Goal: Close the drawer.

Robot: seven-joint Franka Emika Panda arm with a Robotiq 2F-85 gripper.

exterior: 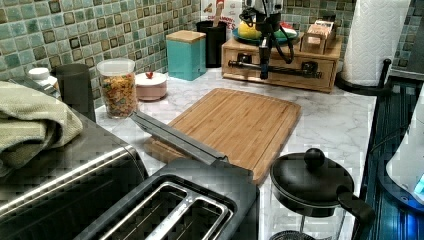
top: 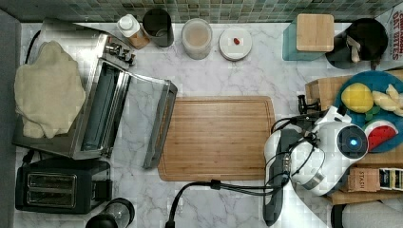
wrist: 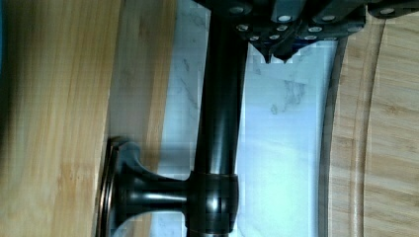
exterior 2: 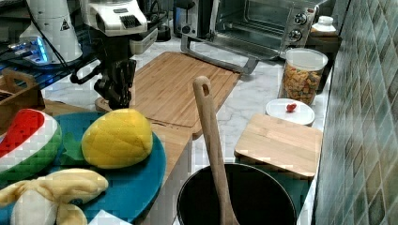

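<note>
The marble counter (top: 223,76) spreads out under everything, and the big bamboo cutting board (top: 218,137) lying flat in its middle is the anchor here. On the top view's left of the board stands the toaster oven (top: 95,114) with its glass door dropped open, the door's edge just beside the board, and a pale cloth (top: 47,95) is heaped on the oven's roof. A black toaster (top: 57,190) sits near the oven, further from the tiled wall. On the top view's right of the board is the white robot arm (top: 323,156), reaching down beside the wooden box that holds the drawer (exterior: 280,67). In the left view the drawer front sits behind the board's far end, looking flush or nearly so with the box, and its long dark handle (exterior: 275,69) runs across it. A blue plate (exterior 2: 136,183) of toy fruit rests on top of that box. Beyond the board, along the wall, stand a cereal jar (exterior: 117,87) and a teal canister (exterior: 186,55) with a wooden lid. Now the gripper (wrist: 276,54): in the wrist view its dark fingertips sit pressed together just beside the handle bar, over the strip of marble between drawer front and board, clamping nothing.
</note>
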